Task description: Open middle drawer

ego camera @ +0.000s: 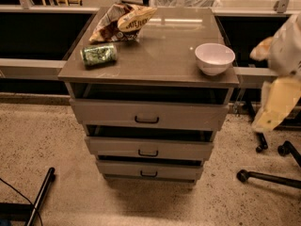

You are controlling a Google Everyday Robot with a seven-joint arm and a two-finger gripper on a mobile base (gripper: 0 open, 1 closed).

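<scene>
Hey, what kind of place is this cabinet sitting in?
Probably an office or break area: a three-drawer cabinet, a wheeled chair base beside it, a chip bag and bowl on top. The pincer hangs right of the cabinet.

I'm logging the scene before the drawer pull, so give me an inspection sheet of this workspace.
Surface: cabinet top, grey and glossy.
Job's things: middle drawer, dark gap above it, handle untouched.
Clutter: chip bag, green can and white bowl on the top.
Grippers: gripper at the right edge, beside the cabinet, away from the drawers.
Cables: thin dark cable on the floor, lower left.
Surroundings: speckled floor, chair base at right.
</scene>
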